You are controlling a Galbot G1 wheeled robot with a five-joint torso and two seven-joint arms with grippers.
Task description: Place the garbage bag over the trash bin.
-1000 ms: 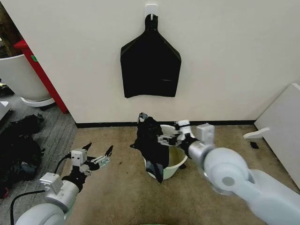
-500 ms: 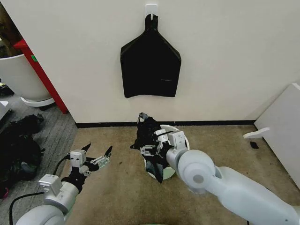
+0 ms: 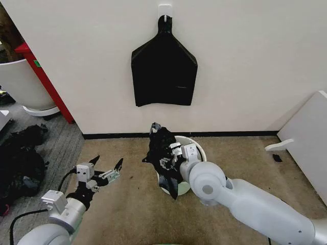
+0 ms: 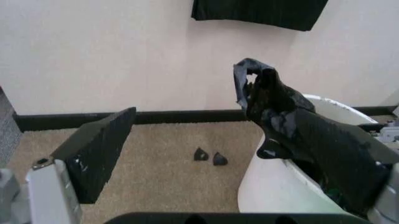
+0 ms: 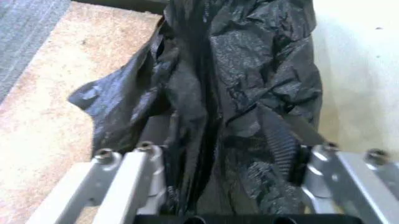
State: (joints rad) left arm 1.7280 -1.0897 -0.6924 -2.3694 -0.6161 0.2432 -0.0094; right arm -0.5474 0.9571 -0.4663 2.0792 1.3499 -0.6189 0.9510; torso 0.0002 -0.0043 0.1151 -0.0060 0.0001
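Note:
The garbage bag [image 3: 162, 152] is a crinkly black sheet hanging over the left rim of the trash bin [image 3: 196, 144], a small white bucket on the tan carpet by the wall. My right gripper [image 3: 169, 156] is at the bag, over the bin's left side. In the right wrist view its fingers [image 5: 145, 173] stand apart, open, on either side of the bag's folds [image 5: 243, 98]. My left gripper [image 3: 100, 170] hangs open above the carpet, left of the bin and apart from it. The left wrist view shows two dark fingers [image 4: 95, 148], the bag [image 4: 293, 126] and the bin's wall [image 4: 274, 184].
A flat black bag bunch [image 3: 164, 71] hangs from a wall hook above the bin. A large white tub [image 3: 23, 84] and a red panel [image 3: 43, 76] stand far left, near a dark heap [image 3: 20, 158]. A white board [image 3: 306, 140] leans at right.
My right arm has swung left across the bin, carrying its gripper from the bin's right side onto the bag. The left arm and the bag have stayed put.

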